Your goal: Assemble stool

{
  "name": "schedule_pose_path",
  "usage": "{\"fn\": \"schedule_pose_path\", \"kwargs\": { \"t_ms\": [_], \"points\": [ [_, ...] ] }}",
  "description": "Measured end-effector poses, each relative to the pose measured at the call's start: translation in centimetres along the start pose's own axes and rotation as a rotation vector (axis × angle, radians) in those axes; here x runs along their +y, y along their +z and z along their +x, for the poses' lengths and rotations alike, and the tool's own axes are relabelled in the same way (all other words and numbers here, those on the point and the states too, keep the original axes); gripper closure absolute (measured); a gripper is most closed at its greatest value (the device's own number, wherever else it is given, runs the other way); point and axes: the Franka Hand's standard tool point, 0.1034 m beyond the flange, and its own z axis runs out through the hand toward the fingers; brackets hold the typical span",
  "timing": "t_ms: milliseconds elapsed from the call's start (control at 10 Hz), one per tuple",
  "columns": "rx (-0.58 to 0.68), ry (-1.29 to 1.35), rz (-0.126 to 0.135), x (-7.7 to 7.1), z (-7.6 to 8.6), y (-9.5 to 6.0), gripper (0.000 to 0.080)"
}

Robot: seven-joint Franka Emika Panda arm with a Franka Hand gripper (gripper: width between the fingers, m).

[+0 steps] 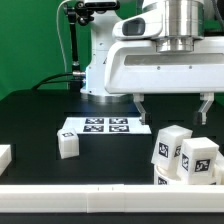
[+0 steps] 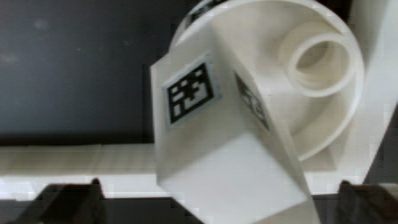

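Tagged legs [image 1: 200, 160] crowd exterior frame's lower right, against seat [image 2: 267, 45]; socket [image 2: 324, 65] unfilled, assembly seemingly under way; gripper [image 1: 173, 116] spread, empty.

Light falls bright and even from overhead. Above and behind the marker board [image 1: 97, 126] the white arm housing [image 1: 165, 60] is washed nearly featureless, and the black table [image 1: 30, 115] around the board carries a faint sheen. To the exterior view's right of the board, the leg blocks [image 1: 170, 150] are brightest on top, their sides a shade greyer. The whole exterior picture is coarse and slightly soft. In the wrist view the seat [image 2: 294, 60] glares pale, and the close leg block [image 2: 196, 150] with its tag [image 2: 185, 92] is blurred.
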Motion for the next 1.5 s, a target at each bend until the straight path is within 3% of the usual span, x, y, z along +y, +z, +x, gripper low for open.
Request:
{"fn": "schedule_pose_path", "kwargs": {
  "t_ms": [500, 1000, 1200, 1500],
  "points": [
    [-0.023, -0.404, -0.037, 0.1, -0.2, 0.6, 0.0151],
    [-0.028, -0.411, -0.049, 0.2, -0.6, 1.3, 0.0151],
    [-0.029, -0.401, -0.049, 0.2, -0.7, 1.3, 0.0407],
    [-0.025, -0.361, -0.052, 0.6, -0.5, 1.3, 0.0461]
  ]
}}
